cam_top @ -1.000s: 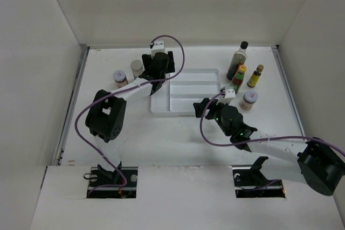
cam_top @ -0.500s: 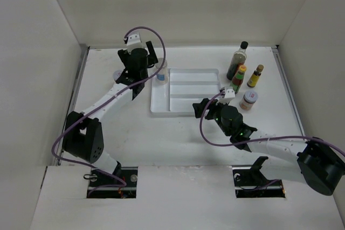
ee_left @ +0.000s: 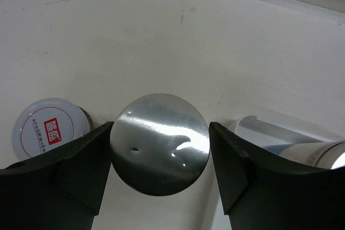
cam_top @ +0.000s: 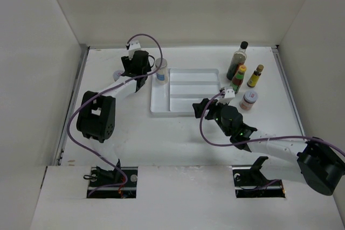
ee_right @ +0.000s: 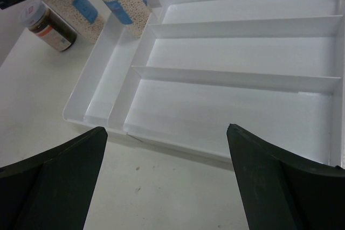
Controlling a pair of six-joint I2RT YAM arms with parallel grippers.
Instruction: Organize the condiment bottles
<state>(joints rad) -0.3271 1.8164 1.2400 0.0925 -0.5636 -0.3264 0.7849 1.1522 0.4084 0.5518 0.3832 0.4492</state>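
Note:
My left gripper (ee_left: pixel 160 127) is closing on a silver-lidded jar (ee_left: pixel 160 149) at the back left of the table, one finger on each side of the lid. In the top view the left gripper (cam_top: pixel 137 67) hides that jar. A jar with a red-white lid (ee_left: pixel 51 127) stands just to its left. Another blue-labelled jar (cam_top: pixel 161 71) stands at the left end of the white divided tray (cam_top: pixel 186 109). My right gripper (cam_top: pixel 202 106) is open and holds nothing at the tray's near edge. At the back right stand a tall dark bottle (cam_top: pixel 237 60), two smaller bottles (cam_top: pixel 255 76) and a short jar (cam_top: pixel 248 99).
White walls enclose the table on three sides. In the right wrist view the tray's long compartments (ee_right: pixel 232 57) hold nothing, and the right gripper (ee_right: pixel 167 129) hovers over bare table in front of the tray. A purple cable (cam_top: pixel 202 127) loops beside the right arm.
The left gripper left a blue-labelled jar at the tray's left end, swung left and is closing on the silver-lidded jar. The right arm has not moved.

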